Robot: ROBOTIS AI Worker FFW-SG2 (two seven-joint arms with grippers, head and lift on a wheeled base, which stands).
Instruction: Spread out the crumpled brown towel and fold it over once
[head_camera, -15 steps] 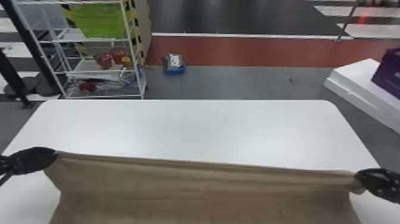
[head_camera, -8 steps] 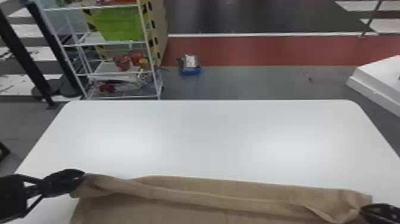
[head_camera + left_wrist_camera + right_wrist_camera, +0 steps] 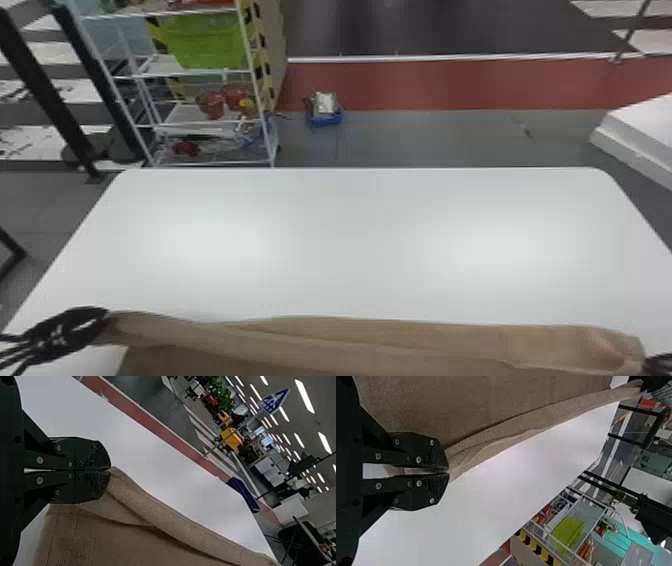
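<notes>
My left gripper [image 3: 82, 327] is at the lower left in the head view, at the left end of the brown towel's [image 3: 325, 340] far edge. In the left wrist view this gripper [image 3: 110, 470] is shut on a corner of the towel [image 3: 158, 514]. At the bottom right corner of the head view is my right gripper [image 3: 656, 364], at the towel's other end. The right wrist view has it [image 3: 448, 471] shut on the towel [image 3: 502, 415]. Between the grippers the edge runs across in a loose, rolled band with creases.
The white table [image 3: 350, 240] stretches beyond the towel to its far edge. Past it stand a wire shelf [image 3: 200, 122] with a green bin [image 3: 205, 40] at the left, a small blue box [image 3: 326, 111] on the floor and a white block [image 3: 640, 130] at the right.
The towel's stretched far edge has slackened and drawn toward the near side, its band sagging into folds. Both grippers have moved nearer the bottom of the head view, still holding it. The head view has shifted slightly.
</notes>
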